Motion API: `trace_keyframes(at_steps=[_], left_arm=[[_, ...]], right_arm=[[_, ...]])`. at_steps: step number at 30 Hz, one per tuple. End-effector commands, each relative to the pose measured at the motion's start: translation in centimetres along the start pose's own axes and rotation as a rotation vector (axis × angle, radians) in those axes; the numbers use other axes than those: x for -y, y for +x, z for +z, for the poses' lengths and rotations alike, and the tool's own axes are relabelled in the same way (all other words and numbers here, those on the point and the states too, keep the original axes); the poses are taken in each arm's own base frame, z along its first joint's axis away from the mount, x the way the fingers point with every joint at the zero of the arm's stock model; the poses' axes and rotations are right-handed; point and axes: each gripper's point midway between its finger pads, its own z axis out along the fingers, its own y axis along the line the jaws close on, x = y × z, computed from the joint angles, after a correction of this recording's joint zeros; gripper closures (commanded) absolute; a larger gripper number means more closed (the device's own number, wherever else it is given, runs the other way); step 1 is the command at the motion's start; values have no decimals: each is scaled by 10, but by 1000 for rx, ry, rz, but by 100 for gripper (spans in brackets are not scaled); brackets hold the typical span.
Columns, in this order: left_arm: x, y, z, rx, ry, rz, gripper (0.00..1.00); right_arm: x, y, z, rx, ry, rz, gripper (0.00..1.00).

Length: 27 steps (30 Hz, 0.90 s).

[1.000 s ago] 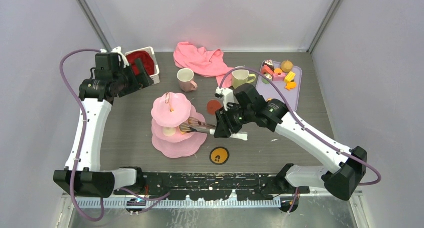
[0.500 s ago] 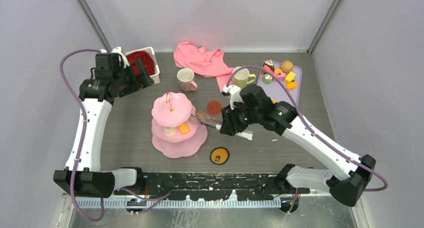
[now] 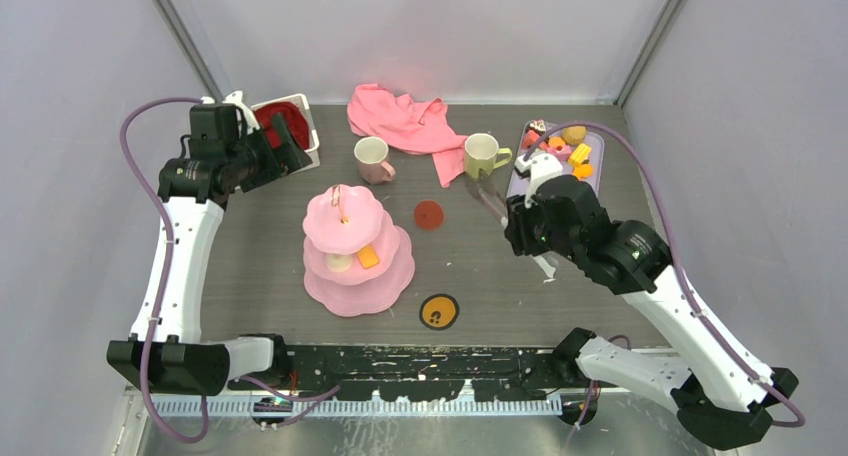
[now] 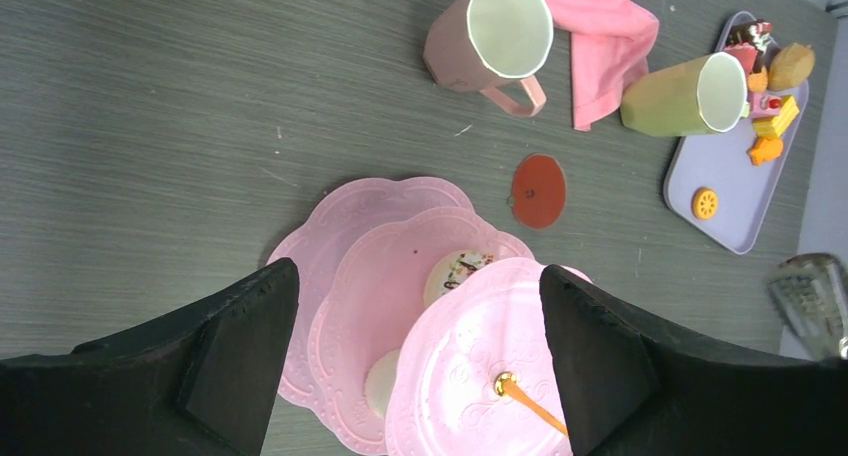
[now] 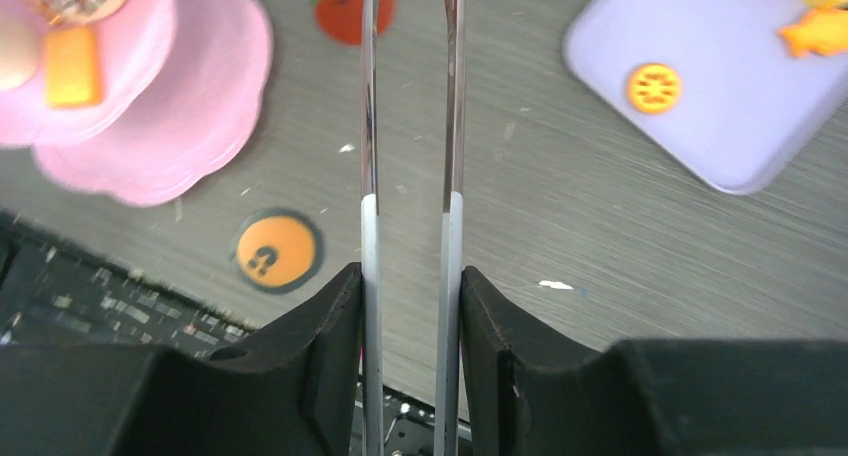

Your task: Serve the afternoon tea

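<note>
The pink three-tier cake stand [image 3: 355, 251] stands left of centre. An orange pastry [image 3: 368, 256] and a white round one [image 3: 339, 262] lie on its middle tier. The pale pink mug [image 3: 372, 159] and the yellow-green mug [image 3: 482, 154] stand behind it. More pastries and fruits [image 3: 560, 146] lie on a lilac tray [image 3: 590, 191]. My right gripper [image 3: 525, 226] is shut on metal tongs [image 5: 368, 126], whose arms are apart and empty, pointing toward the yellow-green mug. My left gripper [image 4: 415, 306] is open and empty, high above the stand [image 4: 380, 276].
A pink cloth [image 3: 405, 121] lies at the back. A white basket with red cloth [image 3: 285, 126] is at the back left beside my left gripper. A red coaster [image 3: 429, 214] and an orange coaster [image 3: 439, 311] lie flat on the table. An orange slice [image 5: 654, 87] lies on the tray.
My right arm has drawn the tongs back from the stand and swung right toward the tray. The orange pastry now lies on the middle tier. The left arm has not moved.
</note>
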Motion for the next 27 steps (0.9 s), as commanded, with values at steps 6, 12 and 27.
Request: trace_keyframes(at_steps=[6, 12, 27], left_arm=[[17, -9, -6, 46, 92, -1, 11], [14, -3, -9, 41, 89, 1, 11], [12, 4, -5, 16, 87, 10, 11]], right_arm=[[80, -34, 15, 129, 293, 199, 97], [126, -33, 46, 132, 346, 311, 96], [215, -19, 107, 185, 446, 577, 70]])
